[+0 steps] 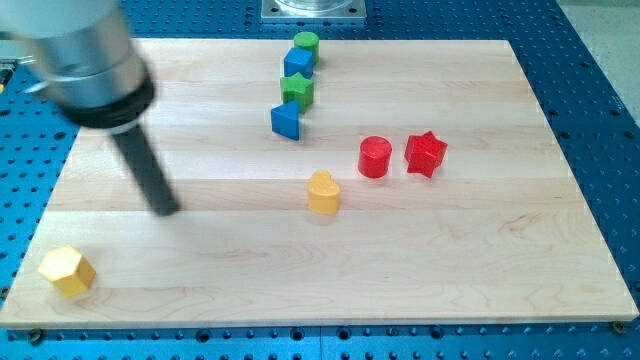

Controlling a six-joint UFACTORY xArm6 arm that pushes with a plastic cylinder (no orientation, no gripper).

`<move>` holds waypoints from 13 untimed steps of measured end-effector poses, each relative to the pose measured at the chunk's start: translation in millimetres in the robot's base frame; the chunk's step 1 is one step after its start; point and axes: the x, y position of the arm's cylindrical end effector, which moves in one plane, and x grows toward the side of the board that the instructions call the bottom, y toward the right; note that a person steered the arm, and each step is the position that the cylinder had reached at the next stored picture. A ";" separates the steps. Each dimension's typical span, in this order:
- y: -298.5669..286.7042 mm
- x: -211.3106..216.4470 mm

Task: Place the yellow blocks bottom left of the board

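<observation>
Board: pale wooden board [480, 260] lying on a blue perforated table [600, 60], grain running left to right across the view
My tip: lower end of the dark rod [165, 210], blurred, moving over bare wood in the left half of the board; no jaws on this tool, just a plain rod, touching no block
Rod mount: grey cylinder with a black collar [90, 70] fills the view's top left corner, also blurred
Yellow hexagonal block: [67, 270] sits near the board's bottom left corner, close to the left edge, below and left of my tip and well apart from it
Yellow heart-shaped block: [323, 192] stands near the middle of the board, well to the right of my tip and a little above its level, far from the other yellow piece
Red cylinder: [375, 157] up and right of the yellow heart, near it but clear
Red star block: [426, 153] just beside the red cylinder, on its right, narrow gap between them
Top cluster: four blocks in a loose column at the view's top centre, close together; contact hard to judge
Green cylinder: [306, 44] topmost
Blue block, upper: [298, 63] shape unclear
Green star-like block: [297, 90] next down
Blue block, lower: [287, 120] angular, bottom of column
</observation>
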 end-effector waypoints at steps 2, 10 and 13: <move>138.0 -20.8; 81.8 97.6; -44.0 125.9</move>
